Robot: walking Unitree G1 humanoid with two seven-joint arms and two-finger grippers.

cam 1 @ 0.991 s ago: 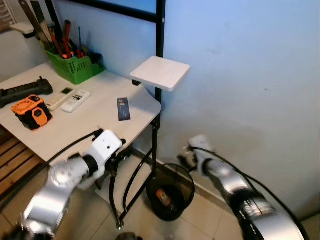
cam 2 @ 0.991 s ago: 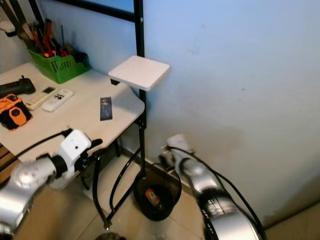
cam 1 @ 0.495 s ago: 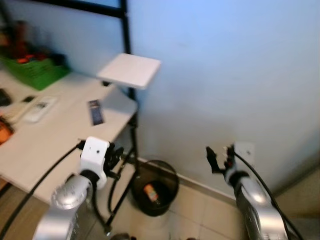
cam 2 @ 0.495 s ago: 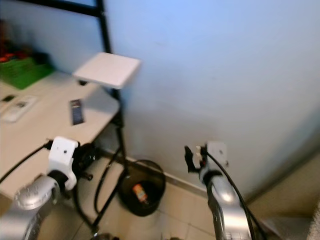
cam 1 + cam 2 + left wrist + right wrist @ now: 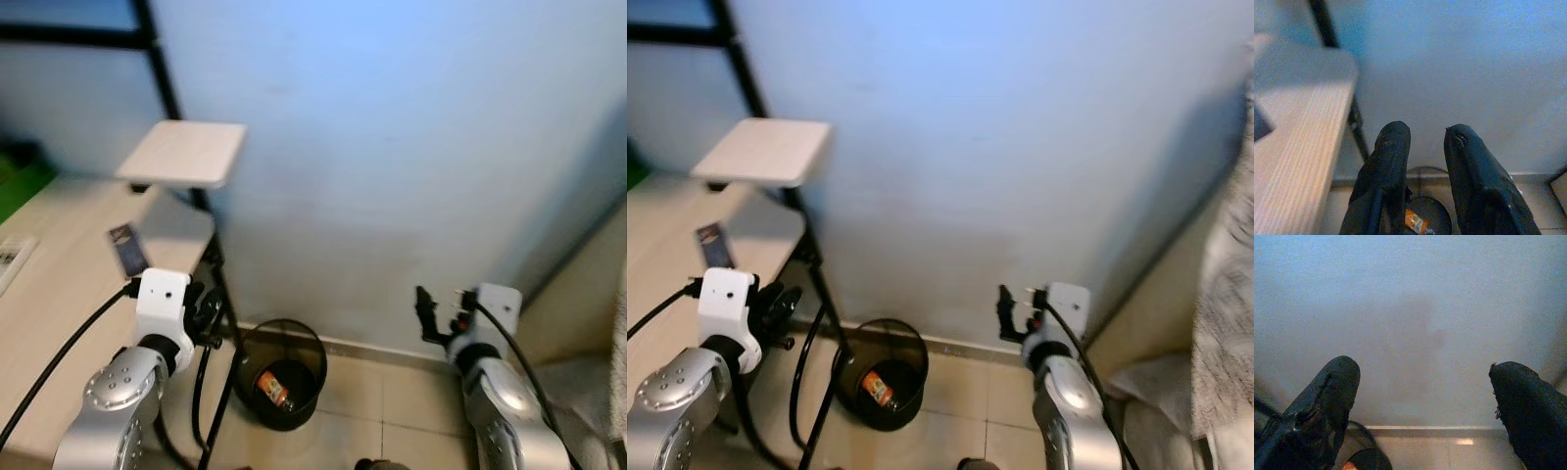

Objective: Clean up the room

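At the bottom of the head views, both silver arms are raised in front of the torso, neither carrying anything. The left gripper [image 5: 1422,161] has its two black fingers slightly parted with nothing between them, pointing past the desk edge toward the wall. The right gripper [image 5: 1425,401] is spread wide and empty, aimed at the bare wall and skirting. Judgement: arms are held up and free because the robot is between pickups, scanning for the next item.

Just beyond the left arm, the light wooden desk [image 5: 59,294] runs off to the robot's left on a black tube frame. A small dark card [image 5: 127,250] lies near its corner. A small white shelf [image 5: 183,154] sticks out from the black upright above the desk corner.

On the tiled floor between the two arms, close to the desk leg and against the wall, stands a black wire-mesh bin [image 5: 279,373]. An orange-labelled piece of rubbish [image 5: 272,388] lies in its bottom, so some clearing looks done.

Behind everything is the plain blue wall. At far right, pale fabric [image 5: 1225,294] hangs; what it is cannot be told.
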